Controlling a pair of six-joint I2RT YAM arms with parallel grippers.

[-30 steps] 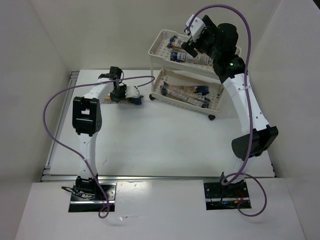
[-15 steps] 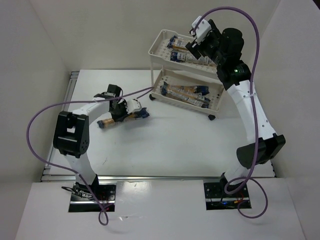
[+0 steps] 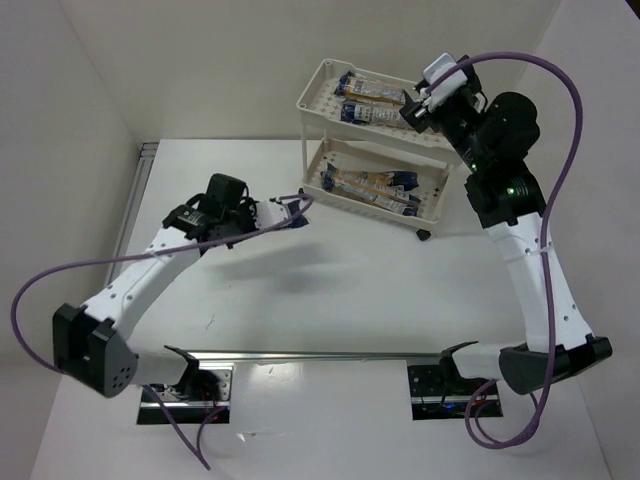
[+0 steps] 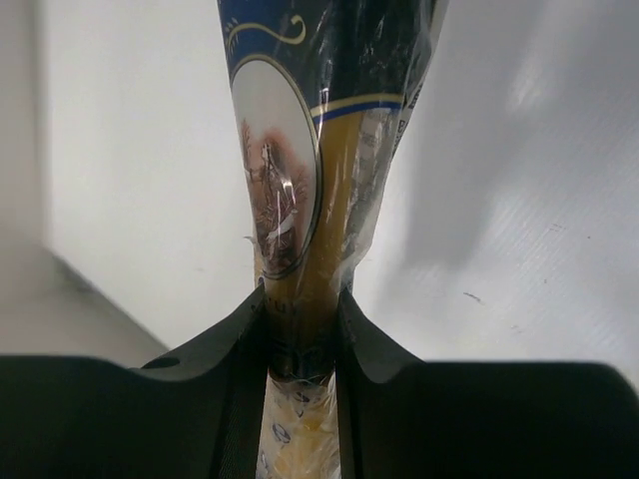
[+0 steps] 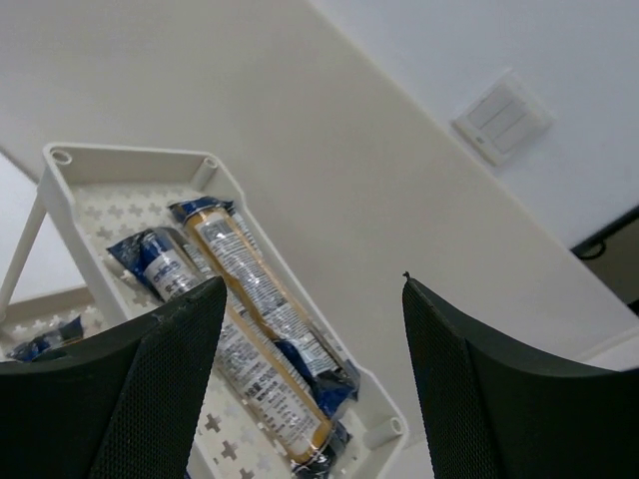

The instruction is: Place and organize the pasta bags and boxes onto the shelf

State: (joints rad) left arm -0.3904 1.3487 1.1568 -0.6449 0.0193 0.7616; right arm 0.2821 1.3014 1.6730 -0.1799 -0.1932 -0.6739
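My left gripper (image 3: pixel 268 213) is shut on a spaghetti packet (image 4: pixel 305 160), clear plastic with yellow pasta and a dark blue label, held above the table left of the shelf (image 3: pixel 312 100); its blue end (image 3: pixel 293 206) sticks out toward the shelf. The cream two-tier shelf holds two packets on its top tray (image 3: pixel 372 103) and packets on its lower tray (image 3: pixel 372 187). My right gripper (image 3: pixel 420 102) is open and empty above the top tray's right end. In the right wrist view the top tray's rim (image 5: pixel 235 190) and its two packets (image 5: pixel 255 329) lie between the open fingers.
White walls close in on the left, back and right. A wall switch plate (image 5: pixel 501 117) shows in the right wrist view. Purple cables (image 3: pixel 60 270) loop from both arms. The shelf's dark wheel (image 3: pixel 424 234) rests on the white table.
My left arm lifted the packet off the table and drew it back toward me. My right gripper drew back to the right, from over the top tray's middle to its right end.
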